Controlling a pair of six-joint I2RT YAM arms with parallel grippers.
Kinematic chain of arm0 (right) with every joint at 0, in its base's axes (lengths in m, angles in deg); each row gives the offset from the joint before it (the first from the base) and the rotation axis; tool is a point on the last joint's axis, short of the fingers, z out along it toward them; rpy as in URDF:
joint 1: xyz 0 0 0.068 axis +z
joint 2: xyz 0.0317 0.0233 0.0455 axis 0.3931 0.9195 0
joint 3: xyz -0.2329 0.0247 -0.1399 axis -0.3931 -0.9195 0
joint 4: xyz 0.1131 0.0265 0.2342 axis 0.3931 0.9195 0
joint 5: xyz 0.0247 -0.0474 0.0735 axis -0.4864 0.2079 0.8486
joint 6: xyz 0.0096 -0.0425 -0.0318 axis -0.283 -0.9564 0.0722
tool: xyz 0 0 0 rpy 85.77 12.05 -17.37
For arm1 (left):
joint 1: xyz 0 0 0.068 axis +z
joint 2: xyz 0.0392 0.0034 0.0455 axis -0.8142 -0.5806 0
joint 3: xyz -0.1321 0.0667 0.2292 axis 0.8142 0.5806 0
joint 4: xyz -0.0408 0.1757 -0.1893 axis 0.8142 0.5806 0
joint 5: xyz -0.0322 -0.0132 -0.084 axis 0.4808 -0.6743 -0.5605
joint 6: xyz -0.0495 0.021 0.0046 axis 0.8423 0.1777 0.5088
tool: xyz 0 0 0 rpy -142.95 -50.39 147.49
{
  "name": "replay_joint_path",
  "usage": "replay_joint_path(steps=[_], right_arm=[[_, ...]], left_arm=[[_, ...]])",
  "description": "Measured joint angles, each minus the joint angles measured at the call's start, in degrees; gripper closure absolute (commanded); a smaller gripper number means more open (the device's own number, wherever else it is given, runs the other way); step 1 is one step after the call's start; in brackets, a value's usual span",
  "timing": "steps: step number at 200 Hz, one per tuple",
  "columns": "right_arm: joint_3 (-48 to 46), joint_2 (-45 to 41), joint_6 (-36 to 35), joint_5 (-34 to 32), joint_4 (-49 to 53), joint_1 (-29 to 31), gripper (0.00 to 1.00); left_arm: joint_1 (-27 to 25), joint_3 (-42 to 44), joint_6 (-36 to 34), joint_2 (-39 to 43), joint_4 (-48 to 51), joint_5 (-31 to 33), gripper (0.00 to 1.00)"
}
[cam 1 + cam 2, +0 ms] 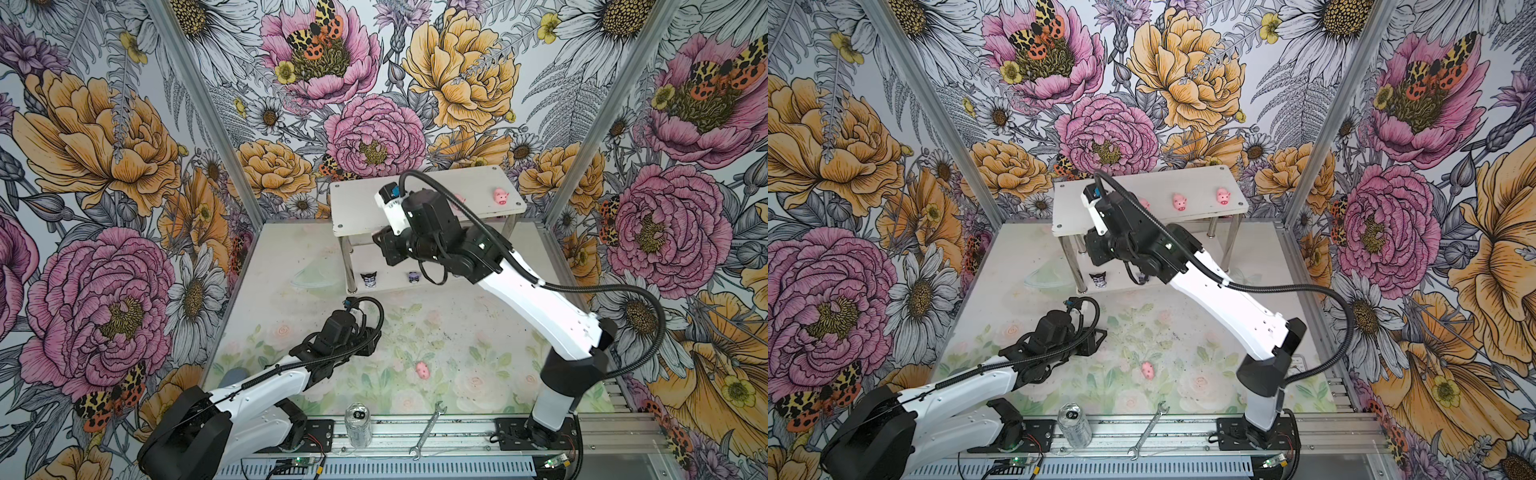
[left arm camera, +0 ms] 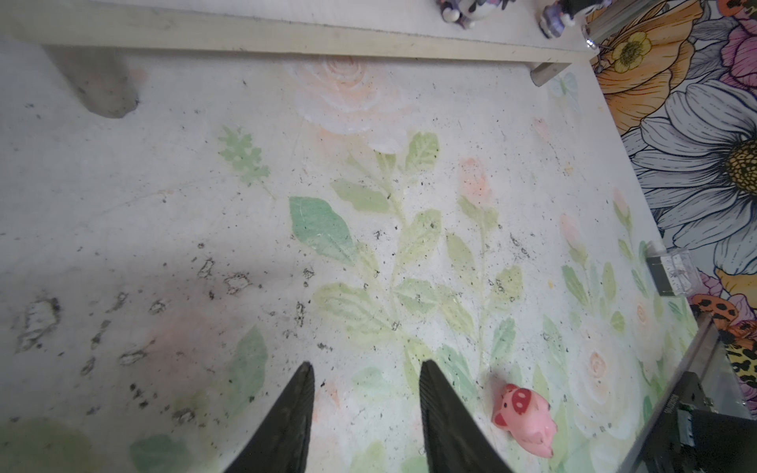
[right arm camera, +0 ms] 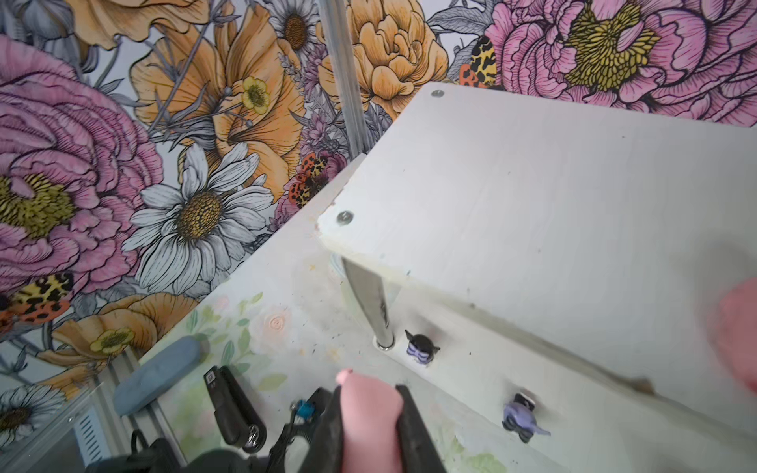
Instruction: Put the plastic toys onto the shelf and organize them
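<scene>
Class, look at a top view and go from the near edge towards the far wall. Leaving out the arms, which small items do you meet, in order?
clear can → loose pig → lower-tier figurine → top-tier pigs. The wrench lies level with the can, so it is left out.

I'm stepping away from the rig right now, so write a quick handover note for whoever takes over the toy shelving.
The right gripper has its fingers closed on a pink pig, in front of the shelf.
The left gripper is open and empty over the table.
Done: three pigs on the top tier, two figurines on the lower tier.
Left: shelve the held pig, then fetch the last pig from the table.
</scene>
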Motion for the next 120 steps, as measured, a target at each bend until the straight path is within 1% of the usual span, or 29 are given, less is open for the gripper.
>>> replay_joint_path(steps=[15,27,40,52,69,95,120], right_arm=[[-15.5,-11.2,2.1,-0.3,-6.1,0.7,0.82],[-27.7,-20.1,4.7,-1.6,-10.3,-0.2,0.82],[-39.1,-27.1,8.2,-2.9,-13.5,-1.0,0.82],[-48.1,-31.0,11.4,-3.6,-15.8,-1.7,0.81],[-58.6,-32.6,16.2,-3.8,-18.9,-1.9,0.8],[-73.2,-29.4,22.3,-3.5,-24.7,-2.3,0.72],[-81.7,-27.3,26.6,-2.5,-30.7,-3.7,0.65]], left_arm=[[0.0,-0.3,0.0,-0.3,-0.1,0.0,0.55],[0.0,-0.6,0.0,-0.7,-0.1,0.0,0.55],[0.0,-0.9,0.2,-1.5,-0.3,0.0,0.56],[0.0,-1.4,0.2,-2.7,-0.5,0.0,0.56],[0.0,-2.2,0.4,-4.7,-0.7,-0.3,0.56],[-1.1,-3.1,1.1,-7.5,-1.9,-0.4,0.56],[-4.2,-3.5,1.9,-9.2,-2.9,-0.2,0.56]])
